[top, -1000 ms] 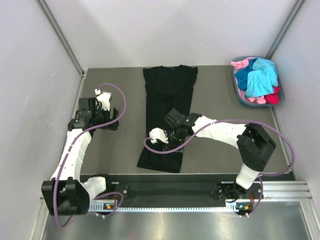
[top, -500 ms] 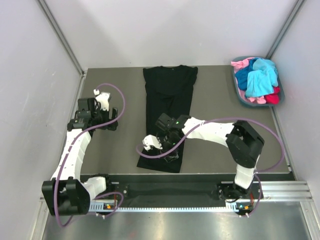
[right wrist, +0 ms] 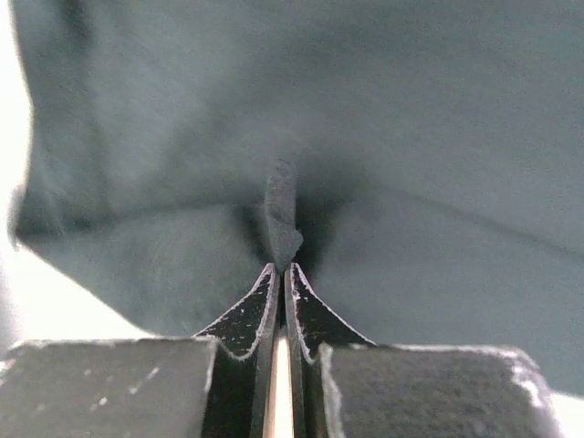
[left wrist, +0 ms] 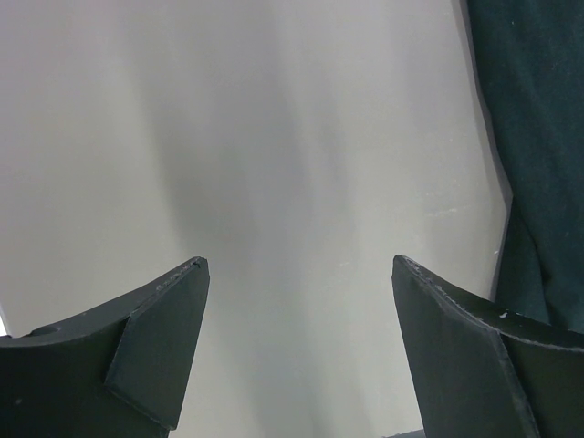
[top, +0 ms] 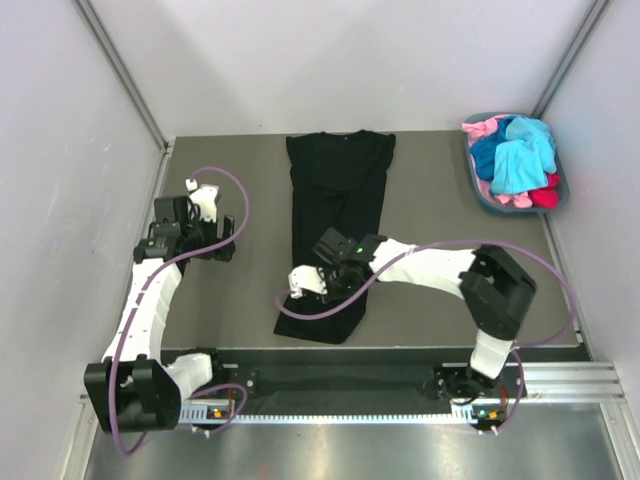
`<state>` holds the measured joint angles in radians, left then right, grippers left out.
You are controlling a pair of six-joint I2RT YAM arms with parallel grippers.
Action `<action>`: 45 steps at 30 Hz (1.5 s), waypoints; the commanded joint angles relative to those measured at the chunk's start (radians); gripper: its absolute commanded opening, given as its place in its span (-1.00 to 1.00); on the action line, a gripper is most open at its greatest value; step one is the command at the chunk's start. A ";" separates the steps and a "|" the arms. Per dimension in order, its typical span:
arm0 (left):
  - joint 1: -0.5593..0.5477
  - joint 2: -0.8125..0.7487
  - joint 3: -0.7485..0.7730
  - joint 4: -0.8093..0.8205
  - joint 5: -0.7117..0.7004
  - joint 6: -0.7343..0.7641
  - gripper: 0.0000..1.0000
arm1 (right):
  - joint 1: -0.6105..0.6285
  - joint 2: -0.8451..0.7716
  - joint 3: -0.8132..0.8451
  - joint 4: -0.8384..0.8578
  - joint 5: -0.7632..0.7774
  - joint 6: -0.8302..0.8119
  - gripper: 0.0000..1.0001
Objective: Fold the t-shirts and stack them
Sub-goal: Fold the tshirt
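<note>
Your left gripper [left wrist: 301,274] hangs wide open over the table [left wrist: 274,137], left of the black t-shirt [top: 340,185]. Your right gripper [right wrist: 281,266] has just closed, pinching a ridge of cloth near the hem's left corner, so the fold can probably begin. The shirt lies mid-table, long and narrow, collar far. The other t-shirts [top: 515,160] are heaped in the far-right basket [top: 480,195].

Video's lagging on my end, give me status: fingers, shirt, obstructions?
Left fingers open over table. Right fingers shut, pinching black t-shirt at its near-left edge. Nothing in the way; basket far right.
</note>
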<state>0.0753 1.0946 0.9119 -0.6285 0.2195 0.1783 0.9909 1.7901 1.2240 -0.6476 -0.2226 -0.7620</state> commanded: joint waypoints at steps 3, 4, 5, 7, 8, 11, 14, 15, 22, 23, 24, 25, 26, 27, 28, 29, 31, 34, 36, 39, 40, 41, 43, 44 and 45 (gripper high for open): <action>0.009 -0.022 -0.001 0.035 0.044 0.004 0.72 | -0.041 -0.335 -0.043 0.161 0.282 -0.079 -1.00; 0.009 -0.021 0.010 0.030 0.064 0.006 0.71 | -0.060 -0.374 -0.044 0.169 0.320 -0.092 -1.00; 0.011 -0.009 0.018 0.021 0.086 0.012 0.68 | -0.081 -0.441 -0.038 0.170 0.328 -0.095 -1.00; 0.006 0.023 0.059 0.000 0.157 0.029 0.60 | -0.173 -0.510 -0.040 0.167 0.304 -0.096 -1.00; 0.003 0.074 0.079 -0.040 0.185 0.035 0.55 | -0.211 -0.584 -0.055 0.164 0.284 -0.095 -1.00; -0.035 0.184 0.172 -0.112 0.289 0.069 0.36 | -0.334 -0.713 -0.108 0.108 0.232 -0.102 -1.00; -0.133 0.232 0.229 -0.142 0.288 0.084 0.35 | -0.425 -0.822 -0.217 0.008 0.113 -0.103 -1.00; -0.162 0.237 0.237 -0.117 0.270 0.085 0.35 | -0.432 -0.837 -0.256 -0.042 0.077 -0.097 -1.00; -0.275 0.378 0.408 -0.126 0.231 0.099 0.33 | -0.425 -0.923 -0.445 -0.147 -0.058 -0.056 -1.00; -0.307 0.419 0.430 -0.126 0.233 0.107 0.34 | -0.425 -0.961 -0.451 -0.141 -0.057 -0.048 -1.00; -0.328 0.441 0.452 -0.120 0.216 0.122 0.34 | -0.432 -0.969 -0.449 -0.141 -0.060 -0.039 -1.00; -0.357 0.462 0.494 -0.114 0.205 0.125 0.34 | -0.440 -0.959 -0.448 -0.142 -0.076 -0.036 -1.00; -0.421 0.509 0.516 -0.117 0.199 0.130 0.34 | -0.445 -0.953 -0.455 -0.142 -0.080 -0.036 -1.00; -0.455 0.533 0.539 -0.126 0.202 0.133 0.35 | -0.445 -0.946 -0.465 -0.133 -0.081 -0.034 -1.00; -0.491 0.559 0.576 -0.137 0.207 0.141 0.34 | -0.446 -0.945 -0.477 -0.120 -0.078 -0.020 -1.00; -0.564 0.611 0.593 -0.160 0.198 0.145 0.33 | -0.446 -0.945 -0.503 -0.104 -0.077 -0.011 -1.00; -0.630 0.662 0.616 -0.166 0.158 0.167 0.32 | -0.462 -0.948 -0.524 -0.066 -0.067 -0.002 -1.00; -0.710 0.760 0.639 -0.160 0.155 0.156 0.30 | -0.483 -0.948 -0.552 -0.031 -0.055 0.009 -1.00; -0.729 0.830 0.686 -0.177 0.190 0.138 0.34 | -0.494 -0.946 -0.554 -0.030 -0.063 0.018 -1.00; -0.756 0.928 0.754 -0.223 0.215 0.135 0.43 | -0.508 -0.951 -0.561 -0.027 -0.066 0.023 -1.00; -0.763 0.948 0.789 -0.229 0.216 0.133 0.44 | -0.512 -0.954 -0.563 -0.027 -0.066 0.024 -1.00; -0.778 0.982 0.807 -0.231 0.209 0.125 0.45 | -0.517 -0.960 -0.572 -0.023 -0.066 0.026 -1.00; -0.798 1.028 0.859 -0.250 0.195 0.127 0.63 | -0.523 -0.969 -0.583 -0.020 -0.070 0.030 -1.00; -0.802 1.042 0.875 -0.254 0.190 0.124 0.73 | -0.528 -0.974 -0.584 -0.017 -0.073 0.032 -1.00; -0.805 1.057 0.887 -0.258 0.179 0.124 0.75 | -0.529 -0.974 -0.586 -0.015 -0.073 0.032 -1.00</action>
<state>-0.7029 2.1349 1.7226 -0.8471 0.3988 0.3027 0.4808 0.8410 0.6441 -0.6964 -0.2676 -0.7475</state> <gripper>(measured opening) 0.859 0.010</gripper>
